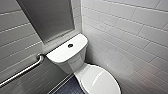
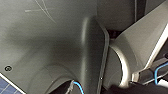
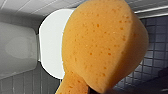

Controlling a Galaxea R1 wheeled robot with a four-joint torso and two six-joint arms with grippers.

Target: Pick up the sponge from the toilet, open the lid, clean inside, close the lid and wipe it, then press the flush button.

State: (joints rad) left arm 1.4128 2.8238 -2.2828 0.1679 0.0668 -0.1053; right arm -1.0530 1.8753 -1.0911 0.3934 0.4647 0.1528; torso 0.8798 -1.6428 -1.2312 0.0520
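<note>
Clearly off the toilet (image 1: 75, 65): sponge (image 3: 100, 45), orange and pitted, looming right in front of the right wrist camera, held up in the air. Dark sliver of the right gripper (image 3: 100, 92) pressed against it near its narrow waist, so clamped on the sponge. Behind the sponge and well apart from it, lid (image 3: 51, 42) lying down flat, white and glossy, with the tank (image 3: 17, 47) beyond one end and dark grey floor tiles (image 3: 152, 45) around.

Left gripper: wide or narrow, impossible to tell. From the left wrist, dark curved robot shell (image 2: 50, 45) and a blue cable (image 2: 78, 87).

Across the head view from the left: first a steel grab bar (image 1: 22, 71), slanting along the white tiled wall (image 1: 15, 32). Next, a grey frosted panel (image 1: 50, 17) set in the wall above the tank. Then the tank itself, tucked into the corner, top flat and white, flush button (image 1: 70, 45) dark and round in its middle. Further right and nearer the camera, lid shut over the bowl, so the bowl's inside hidden. Beside the base, a patch of dark floor. Farthest right, more white tiles running close beside the toilet.
</note>
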